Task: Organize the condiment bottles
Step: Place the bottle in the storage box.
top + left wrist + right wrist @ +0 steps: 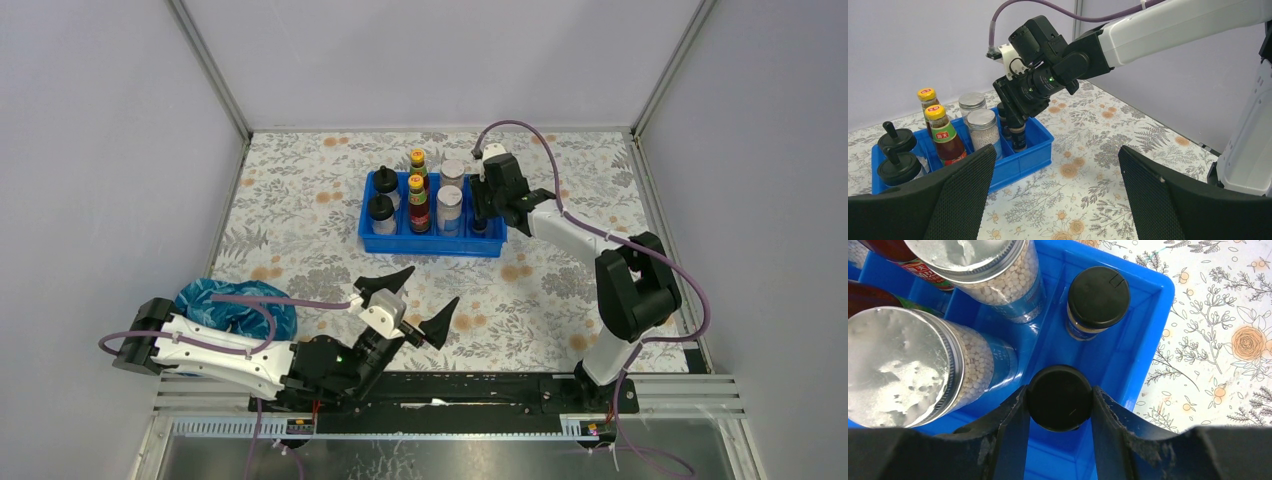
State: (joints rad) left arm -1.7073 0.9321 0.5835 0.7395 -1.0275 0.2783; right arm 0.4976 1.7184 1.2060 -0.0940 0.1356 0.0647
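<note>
The blue tray (430, 246) holds the condiment bottles. Two yellow-capped red-labelled bottles (417, 190) stand in the middle, two silver-lidded jars (449, 205) to their right, and two black-domed bottles (382, 210) at the left. My right gripper (1060, 399) is shut on a tiny black-capped bottle (1060, 395) inside the tray's right compartment, fingers against both sides of its cap. The other tiny bottle (1098, 297) stands just beyond it. My left gripper (433, 287) is open and empty, low over the table, in front of the tray.
A teal crumpled bag (235, 305) lies at the near left beside the left arm. The right arm (570, 230) reaches over the tray's right end. The floral tablecloth (560, 290) is bounded by grey walls on three sides.
</note>
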